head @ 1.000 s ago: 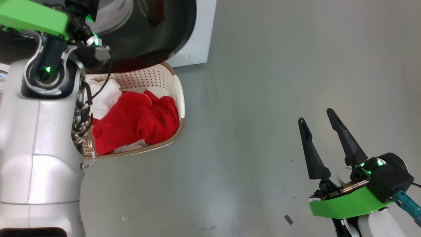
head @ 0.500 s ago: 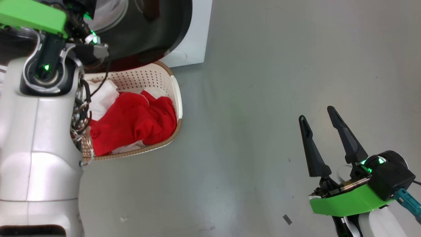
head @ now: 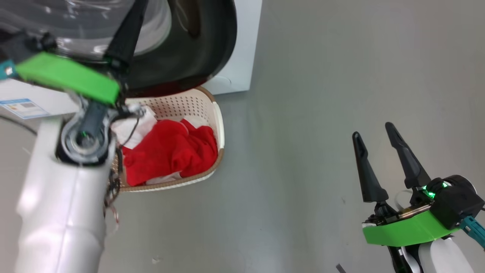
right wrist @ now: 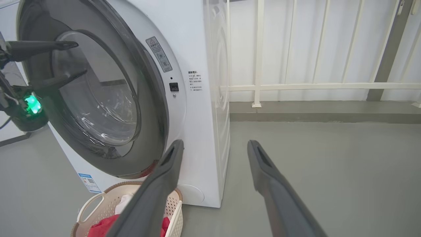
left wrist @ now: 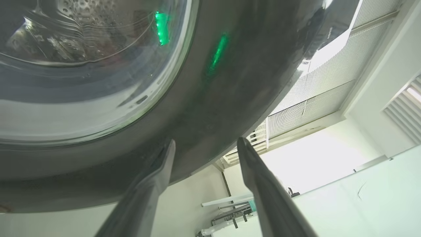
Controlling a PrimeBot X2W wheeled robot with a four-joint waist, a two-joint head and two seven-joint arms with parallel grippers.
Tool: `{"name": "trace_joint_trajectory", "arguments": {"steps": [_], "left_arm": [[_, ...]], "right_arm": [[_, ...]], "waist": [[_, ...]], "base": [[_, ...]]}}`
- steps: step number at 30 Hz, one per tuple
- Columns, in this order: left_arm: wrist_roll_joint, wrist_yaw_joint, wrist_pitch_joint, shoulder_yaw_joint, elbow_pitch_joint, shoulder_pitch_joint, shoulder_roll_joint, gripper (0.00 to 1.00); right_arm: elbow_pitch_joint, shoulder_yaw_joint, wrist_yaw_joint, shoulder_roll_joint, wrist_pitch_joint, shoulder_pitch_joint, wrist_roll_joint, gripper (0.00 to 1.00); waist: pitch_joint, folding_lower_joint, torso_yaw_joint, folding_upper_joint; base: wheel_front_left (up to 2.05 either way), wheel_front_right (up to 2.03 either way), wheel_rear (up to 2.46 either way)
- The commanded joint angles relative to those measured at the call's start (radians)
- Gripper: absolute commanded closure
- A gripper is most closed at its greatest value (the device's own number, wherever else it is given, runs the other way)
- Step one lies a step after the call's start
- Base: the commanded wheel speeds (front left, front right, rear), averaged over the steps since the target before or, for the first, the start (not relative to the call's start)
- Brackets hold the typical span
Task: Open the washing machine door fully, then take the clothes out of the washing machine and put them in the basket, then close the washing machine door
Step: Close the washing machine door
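Fingers (left wrist: 263,184) of the left gripper (left wrist: 206,142) stood spread wide with nothing between them, their tips just short of the glossy black rim of the washing machine door (right wrist: 153,115). I judged that an open gripper suited pushing the door shut, since there was nothing left to clamp. Beyond those tips rose the white washing machine (right wrist: 197,39). Its door hung ajar and out over the basket (head: 178,104), which sat on the grey floor (head: 303,113) beneath the left wrist. The red clothes (head: 170,151) filled the basket, with the white cloth piece (head: 130,129) at their far side, so the unloading looked done and only the closing remained. The right gripper (head: 373,129) waited well to the right of the basket, fingers likewise apart and empty, probably kept clear of the door's swing. Against the head picture of a second before, the whole view had shifted, so the camera had moved. The left arm sat lower and more tilted in it. One long finger now showed against the door glass (left wrist: 82,65), where earlier it had been out of frame past the top edge.
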Motion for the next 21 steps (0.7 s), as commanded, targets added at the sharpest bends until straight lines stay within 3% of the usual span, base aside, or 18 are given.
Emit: {"name": "trace_joint_trajectory", "arguments": {"steps": [1,11,21], "left_arm": [[0.027,-0.013,-0.019,0.009,-0.048,0.023,0.040,0.00],[0.256,-0.014,-0.229,-0.091,-0.246,0.248,0.102,0.00],[0.542,0.054,-0.415,-0.138,-0.325,0.413,0.165,0.00]], "right_arm": [[-0.020,0.017,0.006,-0.009,-0.006,0.003,0.010,0.00],[0.005,0.016,0.006,-0.009,-0.006,0.022,0.013,0.00],[0.015,0.020,0.006,-0.009,-0.006,0.053,0.017,0.00]], "waist": [[-0.025,0.0000,0.022,-0.0001],[-0.118,0.0000,0.071,-0.0001],[-0.205,0.0000,0.105,-0.0001]], "base": [[0.00,0.00,0.00],[0.00,0.00,0.00],[0.00,0.00,0.00]]}}
